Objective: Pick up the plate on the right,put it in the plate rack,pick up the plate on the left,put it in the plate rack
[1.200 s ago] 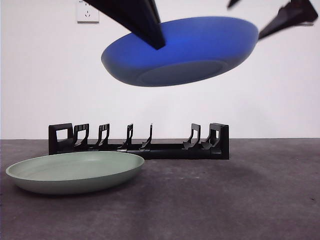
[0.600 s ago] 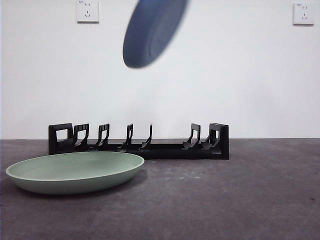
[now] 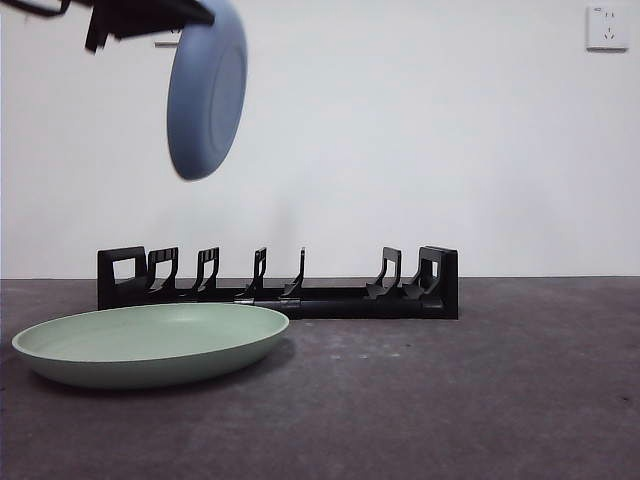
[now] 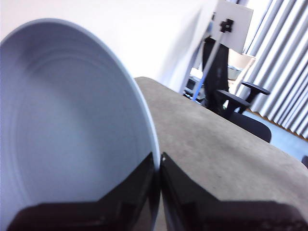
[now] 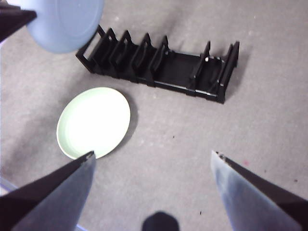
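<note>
Nearest lies the green plate (image 3: 150,343), flat on the table (image 3: 480,400) just before the plate rack (image 3: 278,284). Above the rack's left end, the left gripper (image 4: 160,166) pinches the blue plate (image 3: 206,88) upright by its rim. The right gripper (image 5: 151,161) hangs wide open, empty, high above.

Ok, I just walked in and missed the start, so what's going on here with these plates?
The left gripper holds a blue plate by its rim, on edge, high above the left end of the black plate rack. The rack has no plate in it yet. A green plate lies flat on the table in front of the rack, untouched. The right gripper hangs open high over the table, holding nothing.
</note>
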Controlling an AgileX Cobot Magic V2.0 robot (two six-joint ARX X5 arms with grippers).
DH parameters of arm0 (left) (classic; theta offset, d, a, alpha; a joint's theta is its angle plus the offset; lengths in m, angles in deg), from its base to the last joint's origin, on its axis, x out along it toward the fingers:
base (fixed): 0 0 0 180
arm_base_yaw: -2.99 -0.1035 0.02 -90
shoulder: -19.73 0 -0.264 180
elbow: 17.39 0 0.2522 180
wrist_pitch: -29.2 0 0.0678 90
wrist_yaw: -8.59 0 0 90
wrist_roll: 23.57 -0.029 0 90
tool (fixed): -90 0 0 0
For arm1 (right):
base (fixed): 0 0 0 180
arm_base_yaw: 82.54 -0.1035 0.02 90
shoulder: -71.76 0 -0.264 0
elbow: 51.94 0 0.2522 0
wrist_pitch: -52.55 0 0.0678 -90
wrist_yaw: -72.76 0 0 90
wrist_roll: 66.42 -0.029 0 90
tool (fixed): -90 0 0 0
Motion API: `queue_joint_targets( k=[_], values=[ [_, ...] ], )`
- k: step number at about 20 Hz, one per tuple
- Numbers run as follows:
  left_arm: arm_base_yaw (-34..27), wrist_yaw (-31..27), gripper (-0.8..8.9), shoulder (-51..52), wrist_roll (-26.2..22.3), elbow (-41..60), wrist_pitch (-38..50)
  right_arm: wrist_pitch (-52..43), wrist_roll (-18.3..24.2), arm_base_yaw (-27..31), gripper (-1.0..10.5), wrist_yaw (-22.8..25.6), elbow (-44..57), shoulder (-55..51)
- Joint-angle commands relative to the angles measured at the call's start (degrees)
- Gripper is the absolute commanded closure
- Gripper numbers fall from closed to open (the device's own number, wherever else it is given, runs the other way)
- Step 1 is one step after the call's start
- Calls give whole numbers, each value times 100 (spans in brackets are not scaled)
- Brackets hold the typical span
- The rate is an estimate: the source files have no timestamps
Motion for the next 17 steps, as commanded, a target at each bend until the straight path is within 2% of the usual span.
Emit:
queue_joint_targets(
  k=[1,5,15,17],
  values=[
    [-247,350,822,-212,295,0,452,76,39,-7,538,-22,118,7],
    [-470,671,822,-634,466,0,817,85,33,-7,538,-22,310,7],
    [-516,507,822,-1495,446,0,1244,92,-26,-7,538,-20,437,7],
    [-518,433,822,-1578,313,0,1257,105,-26,-7,538,-20,437,7]
  ],
)
